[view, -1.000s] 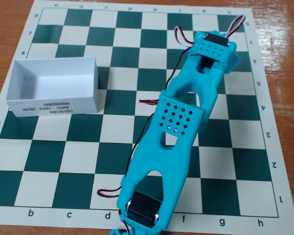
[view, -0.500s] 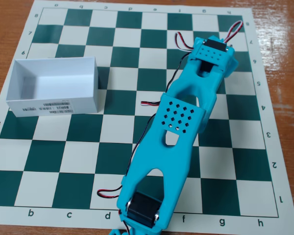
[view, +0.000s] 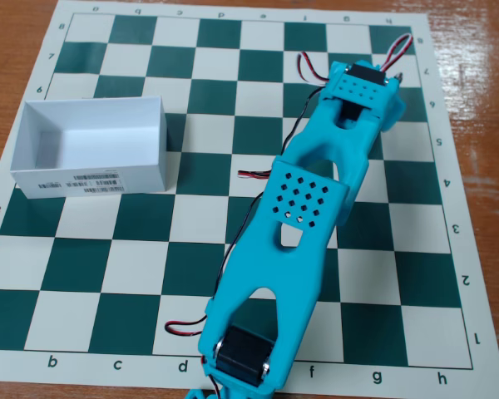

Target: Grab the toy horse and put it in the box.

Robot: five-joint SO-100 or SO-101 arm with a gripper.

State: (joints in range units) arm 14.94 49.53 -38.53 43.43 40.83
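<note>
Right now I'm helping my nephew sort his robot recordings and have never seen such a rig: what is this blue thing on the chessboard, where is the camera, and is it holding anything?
The turquoise shape is a small robot arm, seen from a fixed camera looking down from above. It reaches from the bottom edge toward the upper right of a green-and-white chessboard mat that lies on a wooden table. Red, black and white wires run along it. Its gripper is hidden beneath the arm's far end, so I cannot tell whether it holds anything. At the left stands an open white box with a barcode label; it looks empty. No toy horse is visible.

Single high camera, steeply down over chessboard [view: 108,274]
</note>
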